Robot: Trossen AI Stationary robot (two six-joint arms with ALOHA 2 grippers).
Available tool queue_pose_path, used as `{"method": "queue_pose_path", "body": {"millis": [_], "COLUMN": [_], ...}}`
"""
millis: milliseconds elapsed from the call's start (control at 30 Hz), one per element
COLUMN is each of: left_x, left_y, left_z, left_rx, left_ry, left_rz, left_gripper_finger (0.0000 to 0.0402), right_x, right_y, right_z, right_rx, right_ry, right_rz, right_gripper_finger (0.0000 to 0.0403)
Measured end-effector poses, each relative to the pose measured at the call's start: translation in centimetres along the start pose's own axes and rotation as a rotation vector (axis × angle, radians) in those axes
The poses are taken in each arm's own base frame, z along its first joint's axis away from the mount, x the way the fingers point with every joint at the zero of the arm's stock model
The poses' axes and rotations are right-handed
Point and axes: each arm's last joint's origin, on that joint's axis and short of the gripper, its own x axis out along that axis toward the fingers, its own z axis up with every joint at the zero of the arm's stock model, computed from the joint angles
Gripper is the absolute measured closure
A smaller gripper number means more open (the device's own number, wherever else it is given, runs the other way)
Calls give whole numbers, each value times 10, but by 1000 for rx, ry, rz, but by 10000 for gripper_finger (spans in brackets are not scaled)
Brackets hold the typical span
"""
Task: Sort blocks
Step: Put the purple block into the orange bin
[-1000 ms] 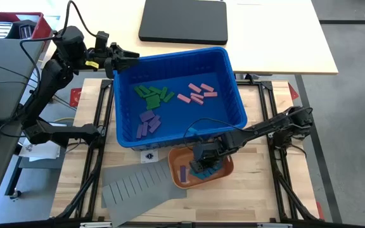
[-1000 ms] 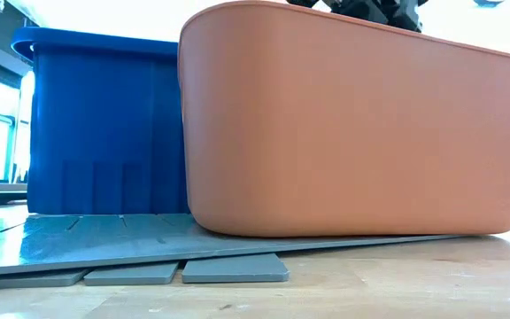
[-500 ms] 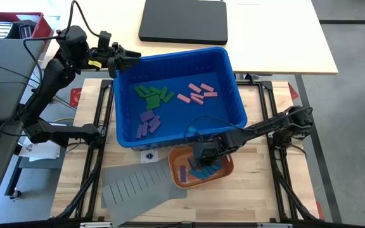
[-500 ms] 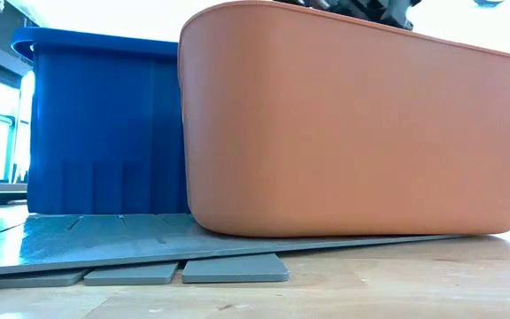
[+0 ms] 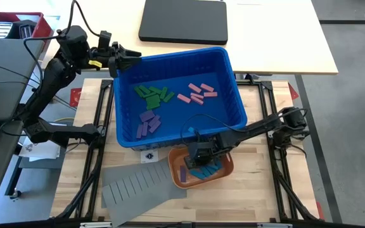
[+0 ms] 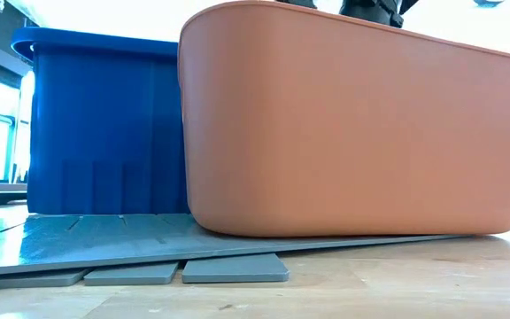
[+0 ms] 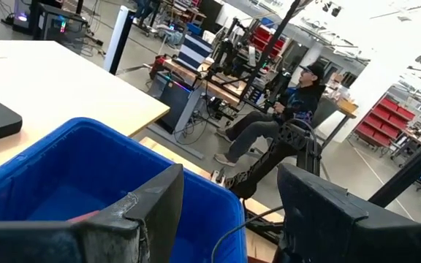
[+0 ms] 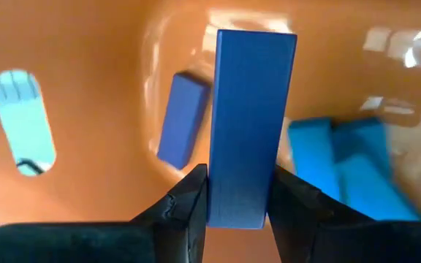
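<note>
Blue block pinched upright by right gripper over orange tray; left gripper spread at blue bin far-left corner

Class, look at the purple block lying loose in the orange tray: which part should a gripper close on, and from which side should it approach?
Probably grip the purple block across its two long narrow sides, near the middle, coming straight down. It lies flat on the orange tray floor with bare floor beside both long sides, so fingers fit there.
</note>
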Motion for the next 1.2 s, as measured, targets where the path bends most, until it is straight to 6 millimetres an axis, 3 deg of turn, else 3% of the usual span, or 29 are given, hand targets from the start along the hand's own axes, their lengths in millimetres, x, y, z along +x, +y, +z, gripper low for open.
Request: {"method": "queue_pose_path", "body": {"millis": [367,533,733,967,1100,1200], "left_x": [0,0,0,0,4,18], "left_y": [0,0,1,4,6,10], "left_z": [1,0,-2,-14,-30,-46], "left_rx": [22,20,-3,-24,-22,-70], "left_ry": [-7,-5,19,123,266,408], "left_rz": [0,0,8,54,101,145], "left_gripper_finger": [186,186,186,186,186,186], "right_x": [12,19,15,-40,-85,-124], "right_y": [-1,-2,-2,15,25,31], "right_z": [-5,-6,-8,-19,-20,-17], "right_rx": [17,21,2,-82,-158,-227], "right_ry": [37,66,106,134,85,-6], "right_rz": [-21,-35,-24,94,225,331], "right_gripper_finger": [295,256,246,244,243,242]}}
